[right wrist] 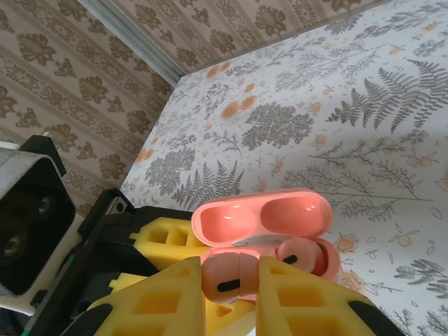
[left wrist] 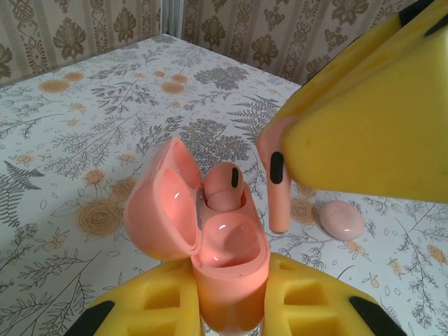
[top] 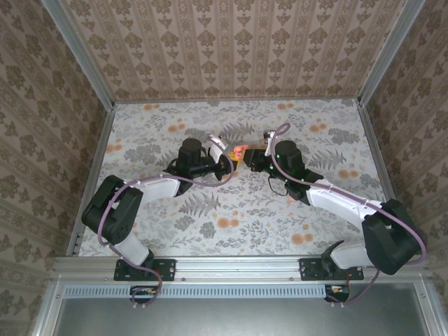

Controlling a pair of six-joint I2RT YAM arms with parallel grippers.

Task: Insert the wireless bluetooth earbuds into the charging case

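1 of 2 in: my left pincer pinches the open charging case mid-surface, with 1 earbud seated. My right pincer pinches the 2nd earbud just right of the case, not yet seated.

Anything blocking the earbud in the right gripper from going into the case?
Nothing visible. The charging case, clamped in the left gripper, has its lid swung clear; one earbud already sits inside. The held earbud hangs beside it in the right gripper.
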